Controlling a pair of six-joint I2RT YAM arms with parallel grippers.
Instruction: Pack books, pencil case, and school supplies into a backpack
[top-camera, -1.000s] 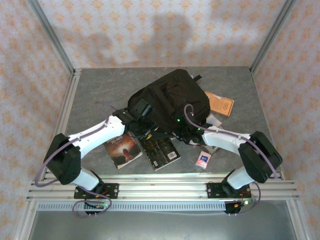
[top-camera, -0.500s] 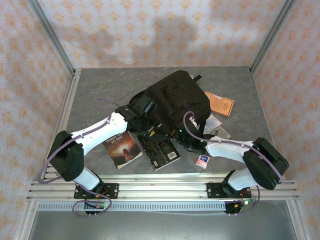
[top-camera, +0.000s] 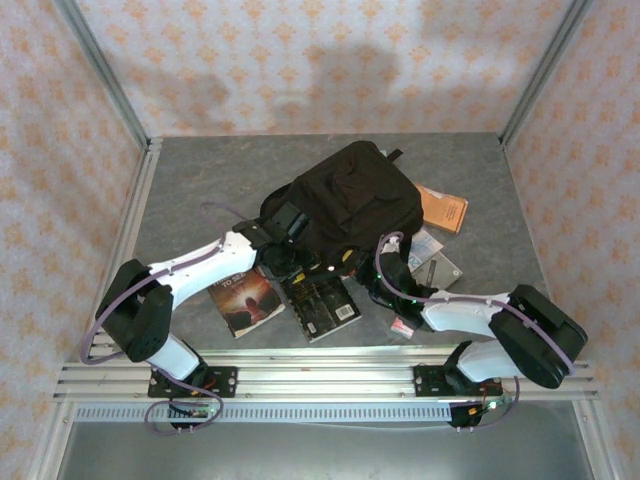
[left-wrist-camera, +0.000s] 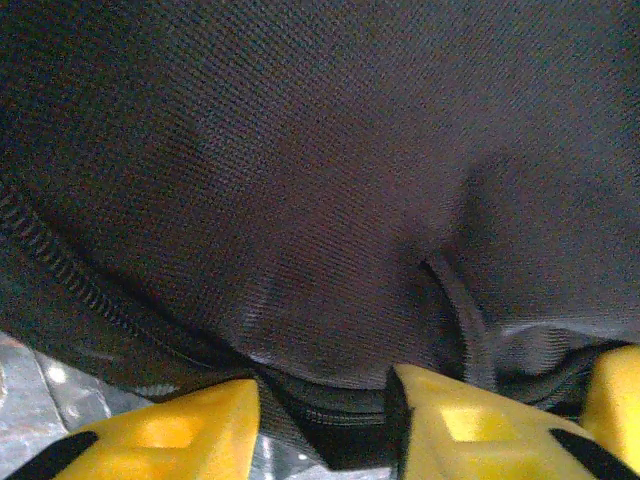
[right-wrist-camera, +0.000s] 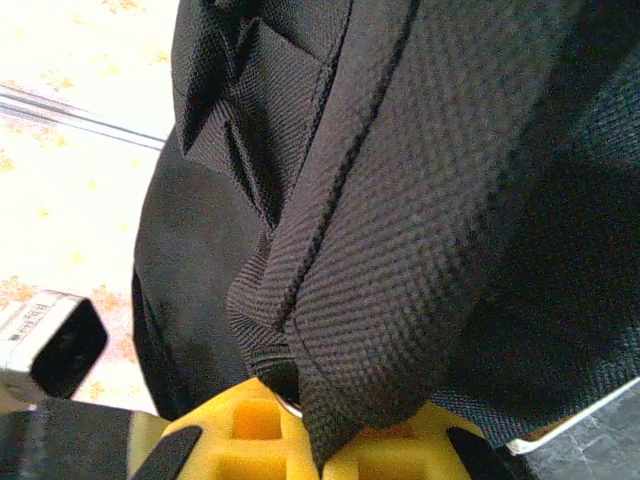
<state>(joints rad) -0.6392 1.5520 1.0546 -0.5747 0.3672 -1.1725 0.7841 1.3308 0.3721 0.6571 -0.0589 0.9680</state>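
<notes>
The backpack (top-camera: 350, 195) lies slumped on the middle of the grey surface (top-camera: 200, 180), its bulk toward the far right and its near edge facing the arms. The left pincer (left-wrist-camera: 325, 428) is pressed up against that near edge. In the left wrist view its yellow fingers (left-wrist-camera: 170, 440) stand somewhat apart, with the bag's black weave and a zip line bunched in the gap between them. I cannot tell whether they actually bite on the cloth. The right pincer (right-wrist-camera: 320, 440) is pressed together and pinches a folded band of the backpack's black fabric, which rises out from between its yellow fingertips in the right wrist view. From above, the right arm reaches in low from the near right to the bag's near right corner. Two of the books lie flat on the surface in front of the bag. The dark one with the reddish glow (top-camera: 245, 298) is to the left, under the left forearm, and the black-grey one (top-camera: 322, 303) is just beside it on the right. The thin orange booklet (top-camera: 444, 208) sticks out from under the bag's right side. A pale flat item (top-camera: 440, 265), too small to name, lies near the right arm. The tiny pink-and-blue packet (top-camera: 403, 326) sits at the near edge, partly covered by that arm.
</notes>
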